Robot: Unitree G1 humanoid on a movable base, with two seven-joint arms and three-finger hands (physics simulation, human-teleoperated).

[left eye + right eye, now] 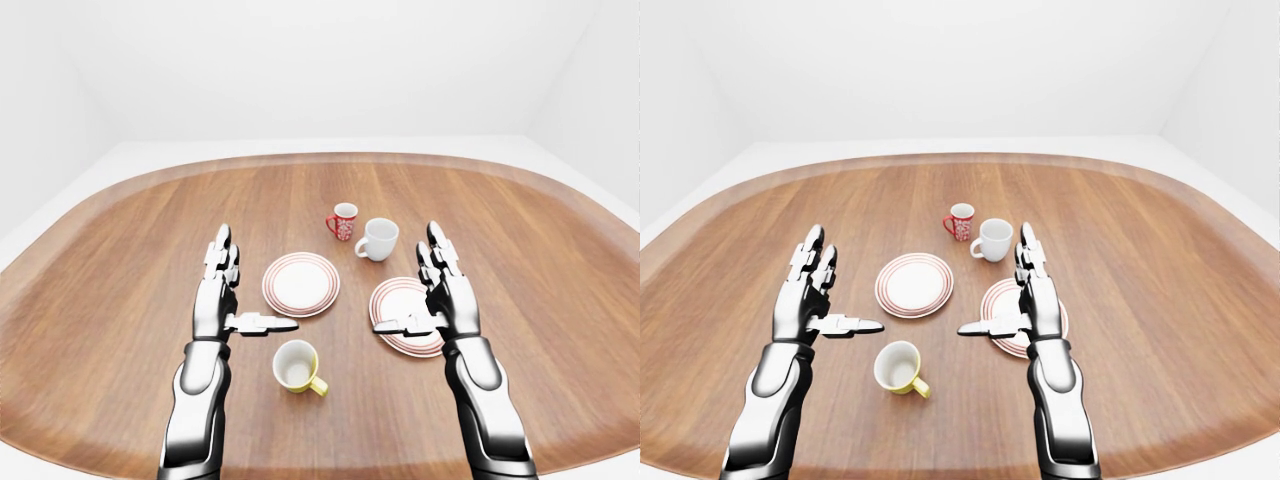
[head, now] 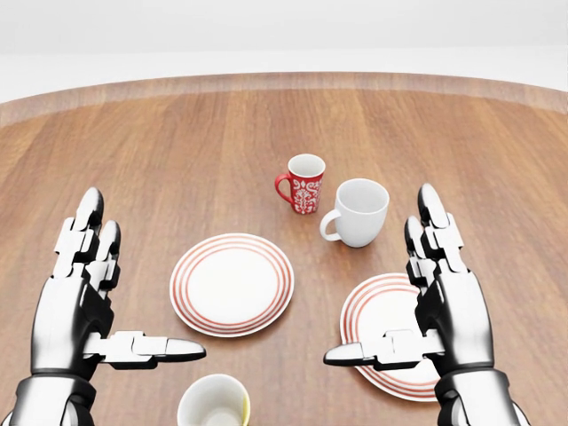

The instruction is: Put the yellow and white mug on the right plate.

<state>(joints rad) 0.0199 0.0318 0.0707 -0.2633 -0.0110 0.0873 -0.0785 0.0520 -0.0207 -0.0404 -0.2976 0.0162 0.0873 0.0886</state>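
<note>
Both hands hover spread over the table, the mug sitting loose between them.

The left hand (image 1: pixel 222 295) holds its fingers apart, thumb jutting inward, gripping nothing; the right hand (image 1: pixel 440 295) mirrors it, fingers wide, its thumb over the near rim of the right plate (image 1: pixel 392 300). The yellow and white mug (image 1: pixel 297 366) stands upright just below and inside the left thumb tip, handle toward the right hand, bare wood all round it. The left plate (image 1: pixel 300 284) lies between the two hands, apart from both. Above the fingertips sit the red mug (image 1: pixel 343 221) and white mug (image 1: pixel 378 239), near each other. The table (image 1: pixel 120 260) runs wide to its curved edge on either flank.
</note>
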